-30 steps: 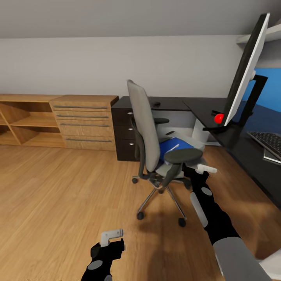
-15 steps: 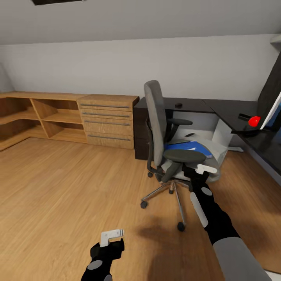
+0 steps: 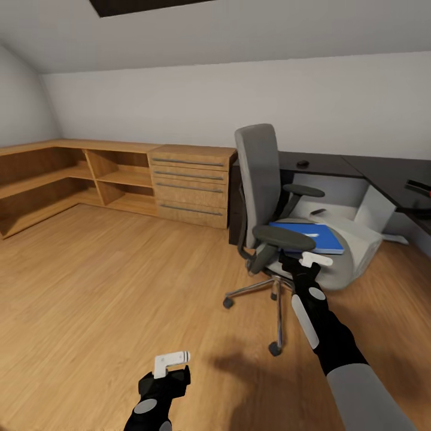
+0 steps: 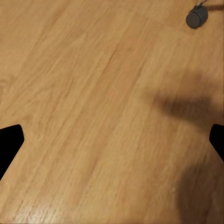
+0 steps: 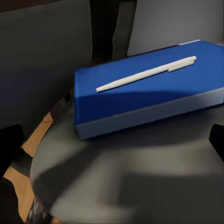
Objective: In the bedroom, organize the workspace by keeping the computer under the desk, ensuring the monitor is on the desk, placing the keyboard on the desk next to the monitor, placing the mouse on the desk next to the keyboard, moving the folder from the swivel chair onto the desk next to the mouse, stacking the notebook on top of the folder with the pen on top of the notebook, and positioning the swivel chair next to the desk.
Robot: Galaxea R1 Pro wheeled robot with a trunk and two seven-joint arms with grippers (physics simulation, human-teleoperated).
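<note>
Right gripper (image 3: 316, 260) is held at the near armrest of the swivel chair (image 3: 258, 179), jaws spread, nothing clamped. In the right wrist view the folder (image 5: 144, 95) is seen lying flat on the grey seat, with the pen (image 5: 145, 73) laid across its blue cover. Left gripper (image 3: 172, 361) is hung low over the wood floor (image 4: 93, 112), fingers apart and empty; one chair castor (image 4: 196, 18) is caught nearby. Behind the chair the desk (image 3: 335, 164) is placed, a small dark lump on it, possibly the mouse (image 3: 303, 163). Wooden drawers (image 3: 188, 185) adjoin it.
</note>
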